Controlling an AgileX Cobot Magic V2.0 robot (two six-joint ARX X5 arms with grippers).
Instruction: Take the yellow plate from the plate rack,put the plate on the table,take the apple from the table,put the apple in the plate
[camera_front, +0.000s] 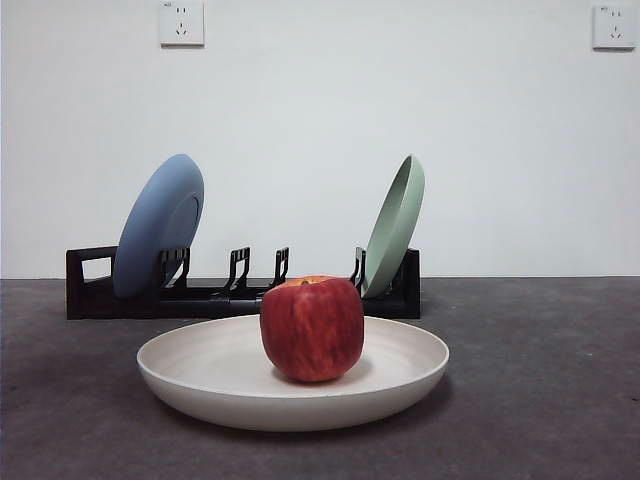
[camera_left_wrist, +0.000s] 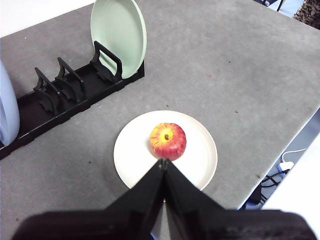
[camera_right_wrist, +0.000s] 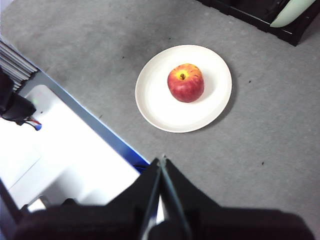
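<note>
Left end effector: I see it raised high above the bench, jaws pressed together with nothing between them, tips over the near rim of the yellow plate.
Right end effector: I see it high too, set back over the bench edge, jaws closed and empty, well apart from the plate.
Front view arms: neither arm shows there.
Yellow plate: lies flat on the bench, nearest the front camera; wide, shallow, pale cream, matte, raised rim.
Apple: sits upright in the plate, about centred, touching its floor; red with darker streaks, yellow-orange patch round the stem, which points up. Much smaller than the plate.
Bench: dark grey, rough, matte.
Plate rack: behind the plate, long, low, black, with paired upright prongs; the middle slots stand open.
Blue plate: stands tilted in the rack at its left end in the front view.
Pale green plate: stands tilted in a slot at the other end.
Wall: white, two sockets high up.
</note>
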